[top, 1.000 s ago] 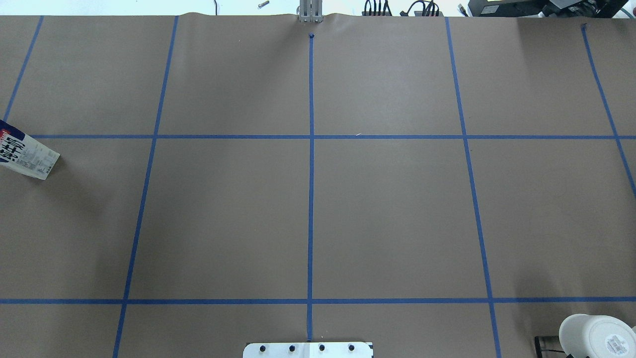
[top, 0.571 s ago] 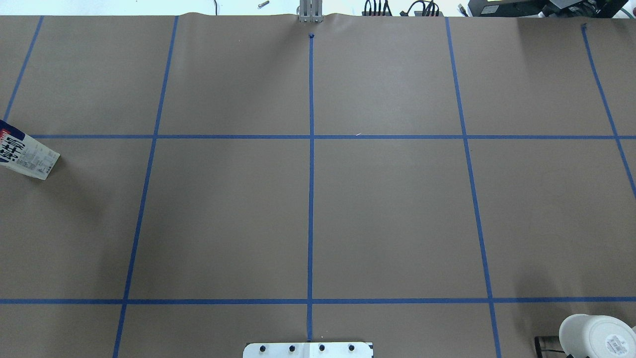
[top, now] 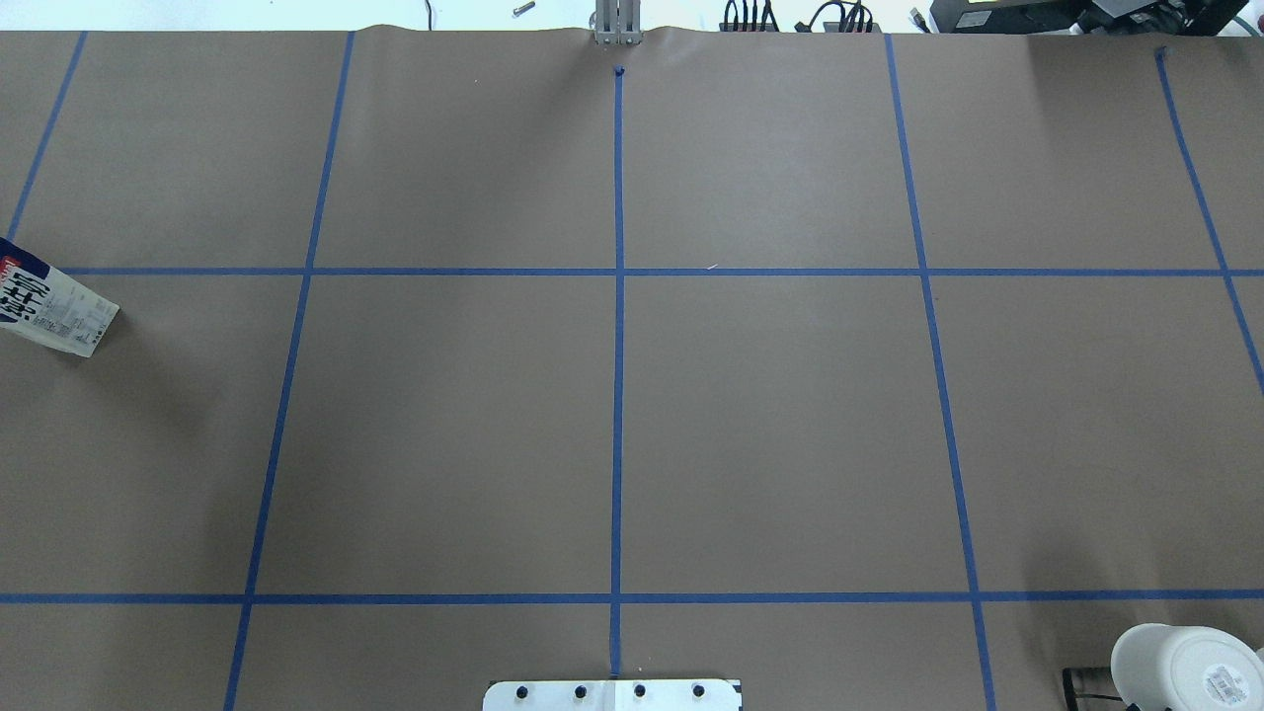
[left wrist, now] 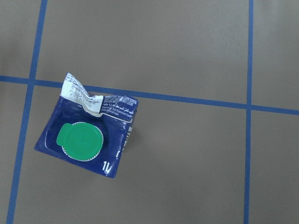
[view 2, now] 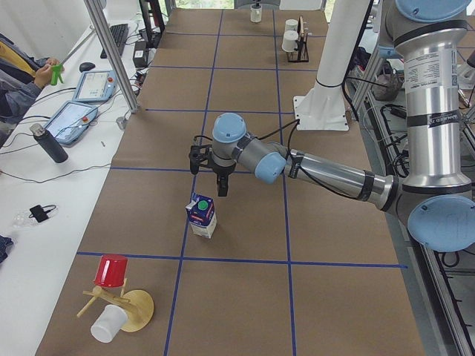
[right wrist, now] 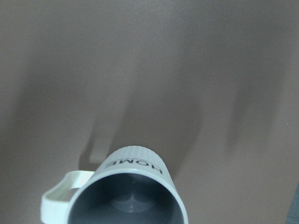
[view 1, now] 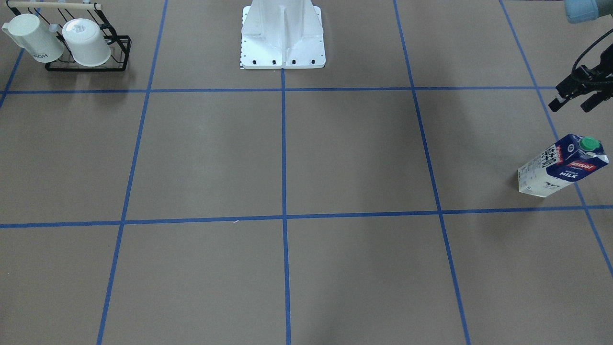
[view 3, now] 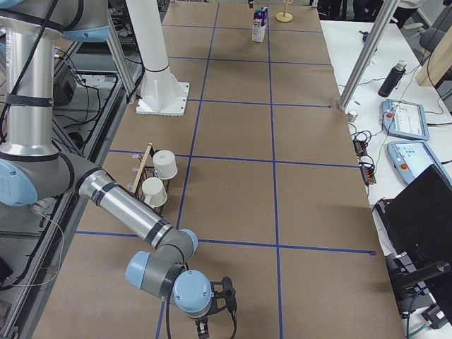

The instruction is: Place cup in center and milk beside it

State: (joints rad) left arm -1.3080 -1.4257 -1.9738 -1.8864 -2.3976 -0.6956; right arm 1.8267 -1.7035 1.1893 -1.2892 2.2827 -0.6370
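Observation:
The milk (view 1: 562, 165) is a navy and white carton with a green cap. It stands upright near the table's left end and also shows at the overhead view's left edge (top: 49, 308). My left gripper (view 1: 571, 104) hangs open and empty above and behind it, and its wrist view looks down on the cap (left wrist: 79, 140). The cup (right wrist: 128, 193), white with a grey inside and "HOME" lettering, stands upright below my right wrist camera, handle to the left. My right gripper (view 3: 212, 314) shows only in the exterior right view, and it is open.
A black wire rack (view 1: 88, 67) with two all-white mugs (view 1: 86, 43) stands near the robot's right side; one mug shows in the overhead view (top: 1185, 667). The white robot base (view 1: 282, 38) is mid-table. A wooden stand with a red cup (view 2: 111, 271) is at the left end.

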